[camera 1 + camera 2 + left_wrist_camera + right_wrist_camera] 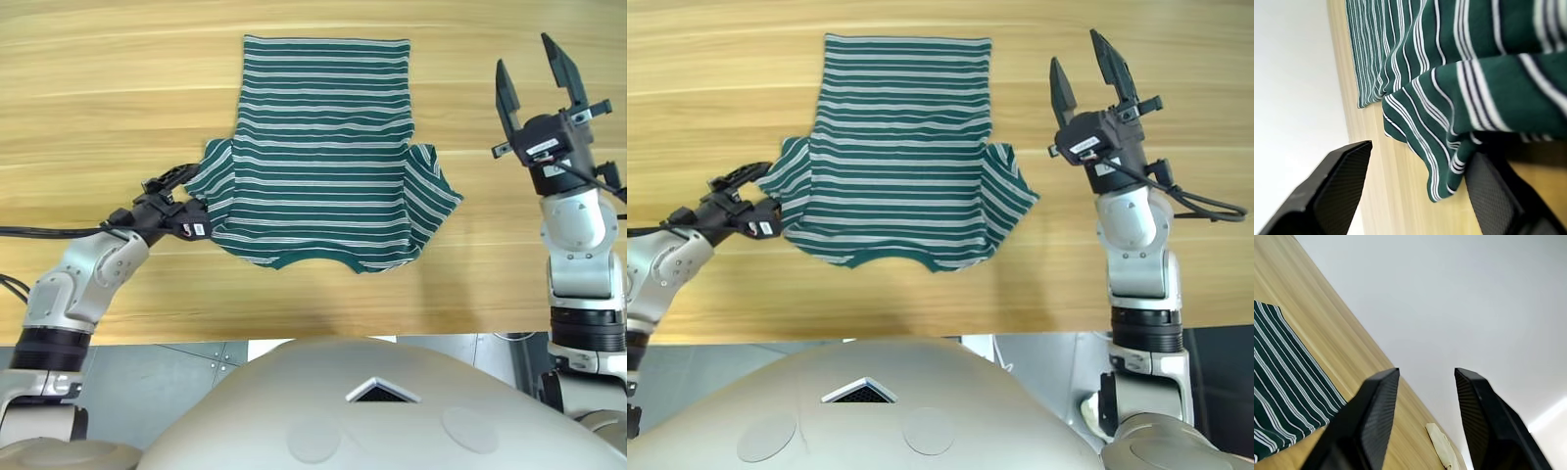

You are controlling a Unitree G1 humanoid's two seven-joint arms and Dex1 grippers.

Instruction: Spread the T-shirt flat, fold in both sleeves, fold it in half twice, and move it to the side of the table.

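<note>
A green T-shirt (pixel 323 147) with white stripes lies on the wooden table (pixel 98 98), hem at the far side and collar toward me. Its body lies mostly flat, and both short sleeves are rumpled. My left gripper (pixel 181 203) sits low at the left sleeve (pixel 211 176), open, with the sleeve's edge (pixel 1420 147) hanging between its fingers (pixel 1342 181). My right gripper (pixel 536 73) is raised over bare wood to the right of the shirt, clear of the right sleeve (pixel 431 191). It stands open and holds nothing; past its fingers (pixel 1376 416) a corner of the shirt (pixel 1283 382) shows.
Bare wood runs along both sides of the shirt and beyond its hem. The table's front edge (pixel 294 338) passes just below the collar. A small beige scrap (pixel 1442 445) lies near the table's far edge.
</note>
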